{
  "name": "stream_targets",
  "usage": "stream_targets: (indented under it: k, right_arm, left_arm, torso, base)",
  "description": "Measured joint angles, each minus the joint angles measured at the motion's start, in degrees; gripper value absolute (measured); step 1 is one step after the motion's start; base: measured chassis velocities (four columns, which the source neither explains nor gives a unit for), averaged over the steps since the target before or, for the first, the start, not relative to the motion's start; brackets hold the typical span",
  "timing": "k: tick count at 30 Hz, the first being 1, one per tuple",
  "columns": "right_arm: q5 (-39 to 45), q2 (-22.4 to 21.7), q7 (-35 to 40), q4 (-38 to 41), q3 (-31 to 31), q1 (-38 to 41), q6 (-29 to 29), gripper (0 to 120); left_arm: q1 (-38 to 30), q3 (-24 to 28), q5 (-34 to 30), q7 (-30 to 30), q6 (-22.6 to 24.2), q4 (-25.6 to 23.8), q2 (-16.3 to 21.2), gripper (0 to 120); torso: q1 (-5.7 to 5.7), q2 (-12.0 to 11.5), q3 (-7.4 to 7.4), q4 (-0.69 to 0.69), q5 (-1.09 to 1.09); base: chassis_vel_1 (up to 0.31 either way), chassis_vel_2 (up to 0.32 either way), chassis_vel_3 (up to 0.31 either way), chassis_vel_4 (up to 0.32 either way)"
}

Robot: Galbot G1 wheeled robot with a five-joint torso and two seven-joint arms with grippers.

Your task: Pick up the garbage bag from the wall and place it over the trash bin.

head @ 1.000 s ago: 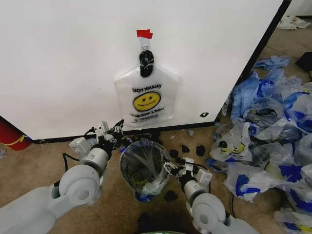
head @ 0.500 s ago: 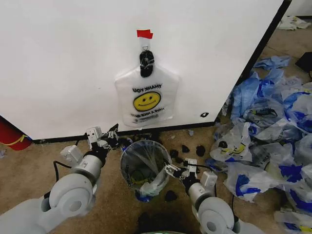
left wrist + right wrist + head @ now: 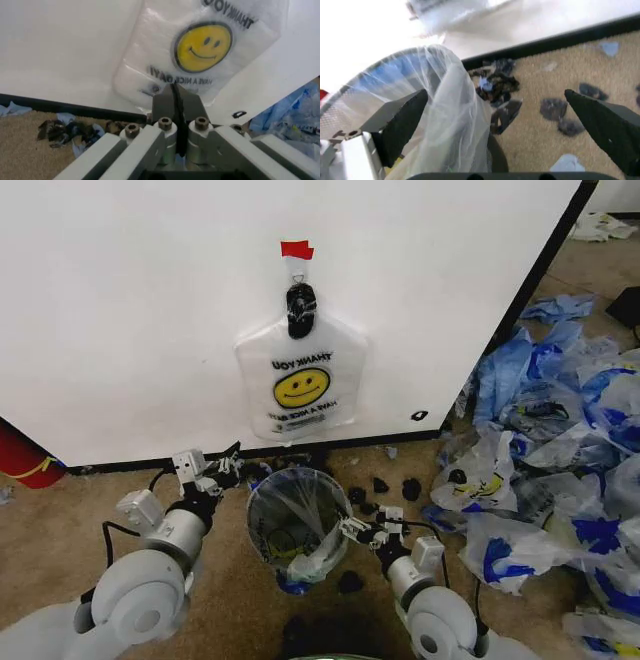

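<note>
The garbage bag [image 3: 300, 385], white with a yellow smiley face and "THANK YOU" print, hangs flat on the white wall from a black clip [image 3: 300, 308]. In the left wrist view the garbage bag [image 3: 202, 47] is straight ahead. Below it on the carpet stands the trash bin [image 3: 295, 476], a round black mesh basket lined with a translucent bag. My left gripper [image 3: 230, 460] is low beside the bin's left rim, its fingers [image 3: 175, 101] shut with a thin black scrap between them. My right gripper [image 3: 348, 528] sits at the bin's right rim. Its fingers [image 3: 400, 123] are spread wide open beside the liner [image 3: 445, 112].
A large heap of blue-streaked white plastic bags [image 3: 560, 450] covers the floor on the right. Black scraps [image 3: 410, 488] lie on the carpet near the wall's base. A red cylinder [image 3: 20, 455] stands at the far left. Red tape [image 3: 296, 249] marks the wall above the clip.
My left arm has drawn back, away from the wall and to the left. The right gripper has shifted slightly beside the bin. The hanging bag has not moved.
</note>
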Motion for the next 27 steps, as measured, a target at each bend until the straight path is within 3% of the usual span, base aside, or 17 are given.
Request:
stream_targets:
  k: [12,15,18,19,21,23,25,26,27]
  right_arm:
    - [-2.9,-1.6,-6.3,2.2,3.7,-0.6,5.3,100]
    - [-7.1,-1.0,-6.6,1.9,6.6,0.4,8.6,100]
    - [-11.7,-0.8,-5.2,1.7,11.1,1.3,9.6,100]
    - [-11.7,-0.8,-5.2,1.7,11.1,1.3,9.6,100]
    - [-16.1,-1.6,-3.4,1.6,17.0,1.4,9.6,100]
    - [-18.2,-3.6,-1.1,1.2,23.2,1.1,9.0,100]
    - [-18.7,-4.4,-0.7,1.2,26.4,-0.3,9.1,100]
    - [-19.2,-4.7,-0.5,1.7,30.3,-3.0,10.5,100]
    - [-19.2,-4.7,-0.5,1.7,30.3,-3.0,10.5,100]
  left_arm:
    - [2.8,-1.4,1.8,0.7,-0.2,-0.6,-2.0,0]
    - [4.5,-3.7,3.6,1.8,-0.2,-0.6,-3.9,0]
    - [6.8,-6.9,6.8,3.2,-0.2,-0.5,-6.1,14]
    - [6.8,-6.9,6.8,3.2,-0.2,-0.5,-6.1,14]
    - [10.1,-10.8,13.1,5.6,-0.6,0.6,-9.2,24]
    - [15.3,-16.0,24.0,7.2,-0.7,1.1,-14.3,30]
    - [17.2,-17.8,28.2,7.8,-0.7,0.8,-16.8,39]
    - [18.1,-19.2,31.2,8.3,-0.8,0.7,-19.2,43]
    - [18.1,-19.2,31.2,8.3,-0.8,0.7,-19.2,43]
  torso:
    - [0.0,0.0,0.0,0.01,0.0]
    - [0.0,0.0,0.0,0.0,0.01]
    - [0.0,0.0,0.0,0.02,0.01]
    - [0.0,0.0,0.0,0.02,0.01]
    - [0.0,0.0,0.0,0.0,0.01]
    - [0.0,0.0,0.0,0.03,0.01]
    - [0.0,0.0,0.0,0.07,0.02]
    - [0.0,0.0,-0.01,0.0,0.0]
    - [0.0,0.0,-0.01,0.0,0.0]
  base:
    - [0.0,0.0,0.0,0.0]
    - [0.0,0.0,0.0,0.0]
    - [0.0,0.0,0.0,0.0]
    - [0.0,0.0,0.0,0.0]
    - [0.0,0.0,0.0,0.0]
    - [0.0,0.0,0.0,0.0]
    - [0.0,0.0,0.0,0.0]
    - [0.0,0.0,0.0,0.0]
    - [0.0,0.0,0.0,0.0]
